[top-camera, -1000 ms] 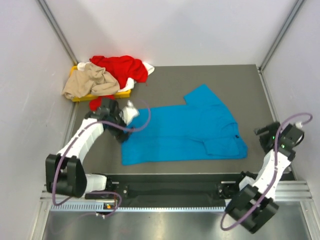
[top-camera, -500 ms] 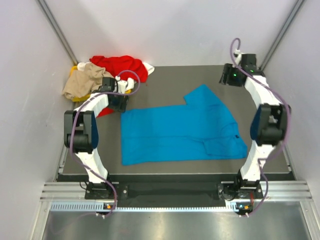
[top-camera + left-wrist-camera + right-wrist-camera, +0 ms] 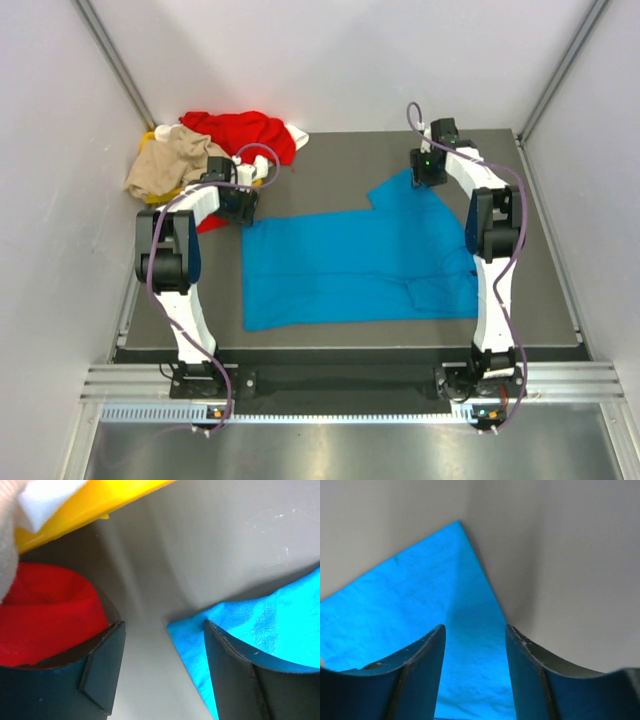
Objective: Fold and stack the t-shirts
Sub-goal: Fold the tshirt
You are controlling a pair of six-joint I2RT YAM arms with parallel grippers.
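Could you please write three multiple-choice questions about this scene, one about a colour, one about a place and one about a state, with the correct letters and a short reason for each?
1. What colour is the tray?
A) green B) yellow C) black

2. Where does the blue t-shirt lie?
A) inside the tray B) spread on the table C) hanging on the wall

3. How does the right gripper stand?
A) shut with nothing in it B) shut on the tray C) open over a corner of the blue t-shirt

Answers:
1 B, its rim shows yellow in the left wrist view.
2 B, it lies spread out on the grey surface.
3 C, the jaws stand apart with blue cloth showing between them.
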